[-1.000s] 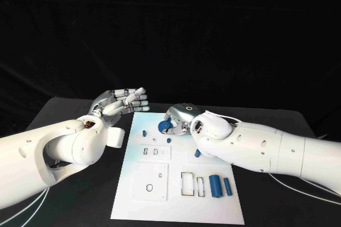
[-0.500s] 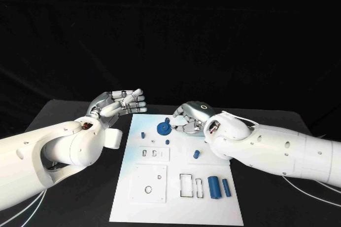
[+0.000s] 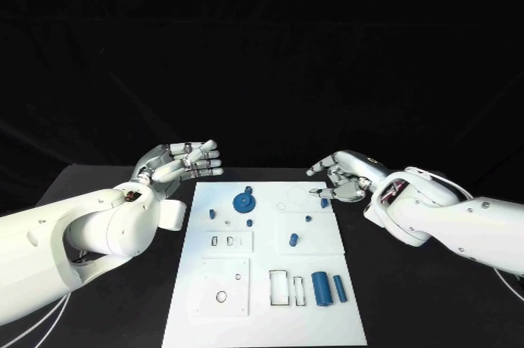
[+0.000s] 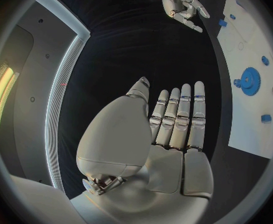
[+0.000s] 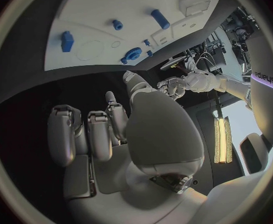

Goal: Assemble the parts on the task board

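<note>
Left hand [image 3: 178,160] is hovering just off the board's far-left corner, silver fingers straight, side by side, holding nothing. We are seeing the flat white board [image 3: 328,318] lying mid-table, carrying a toothed blue gear [image 3: 244,203] near its far end and a smooth blue cylinder [image 3: 321,287] near us. Right hand [image 3: 344,178] is hanging beyond the far-right corner, fingers loosely curled, parted, empty. We are reading a brand name on our own shell.

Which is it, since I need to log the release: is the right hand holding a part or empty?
Empty. The right hand hangs beside the task board, fingers apart and nothing between them; the blue gear lies on the board.
</note>
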